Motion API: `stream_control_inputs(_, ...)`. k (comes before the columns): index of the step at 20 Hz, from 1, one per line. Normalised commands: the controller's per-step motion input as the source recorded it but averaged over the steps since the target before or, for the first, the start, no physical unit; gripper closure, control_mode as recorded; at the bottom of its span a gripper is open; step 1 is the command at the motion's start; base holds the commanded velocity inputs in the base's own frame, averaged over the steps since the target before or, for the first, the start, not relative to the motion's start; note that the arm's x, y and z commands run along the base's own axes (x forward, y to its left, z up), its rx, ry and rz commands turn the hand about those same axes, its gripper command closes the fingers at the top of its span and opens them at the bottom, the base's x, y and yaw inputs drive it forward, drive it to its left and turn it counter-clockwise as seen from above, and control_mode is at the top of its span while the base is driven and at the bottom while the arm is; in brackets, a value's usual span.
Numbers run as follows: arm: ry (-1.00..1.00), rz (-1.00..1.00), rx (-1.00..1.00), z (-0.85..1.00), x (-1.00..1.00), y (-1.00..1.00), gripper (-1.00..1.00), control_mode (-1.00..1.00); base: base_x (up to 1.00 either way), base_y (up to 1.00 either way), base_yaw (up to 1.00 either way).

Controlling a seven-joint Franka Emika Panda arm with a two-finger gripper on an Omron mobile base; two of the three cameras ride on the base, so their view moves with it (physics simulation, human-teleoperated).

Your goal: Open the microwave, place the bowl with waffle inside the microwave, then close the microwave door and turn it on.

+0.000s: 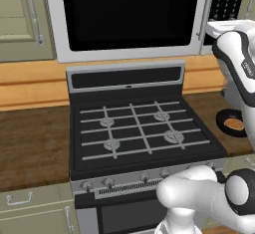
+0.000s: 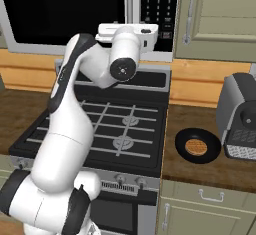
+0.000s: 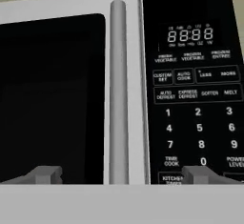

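Reaching up from its base in front of the stove (image 1: 142, 128), the white arm bends at the elbow and levels its wrist toward the microwave (image 1: 129, 19), which hangs above the stove. The tool (image 3: 121, 174) stands wide open and holds nothing, its two fingertips (image 3: 45, 174) straddling the long vertical bar handle (image 3: 118, 92) of the shut microwave door (image 3: 52, 94) without touching it. Right of the handle, the black keypad panel (image 3: 193, 89) reads "8888" on its display, with keys marked "AUTO DEFROST", "EXPRESS DEFROST", "SOFTEN", "MELT", "TIME COOK" and digits. The bowl (image 2: 197, 145) with the waffle (image 2: 196, 146) sits on the desk (image 2: 200, 166) right of the stove, beside a grey coffee machine.
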Motion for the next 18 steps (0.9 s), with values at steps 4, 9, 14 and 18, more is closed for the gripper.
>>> stream_control_inputs(4,-0.02,0.00,0.00,0.00,0.33,0.07,-1.00,-1.00,0.00,0.00,0.00)
stream_control_inputs(9,0.00,0.00,0.00,0.02,0.36,0.09,-1.00,-1.00,0.00,0.00,0.00)
stream_control_inputs(14,0.00,0.00,0.00,0.01,0.30,0.00,-1.00,-1.00,0.00,0.00,0.00)
stream_control_inputs(18,0.00,0.00,0.00,0.01,0.37,0.00,-1.00,-1.00,0.00,0.00,0.00)
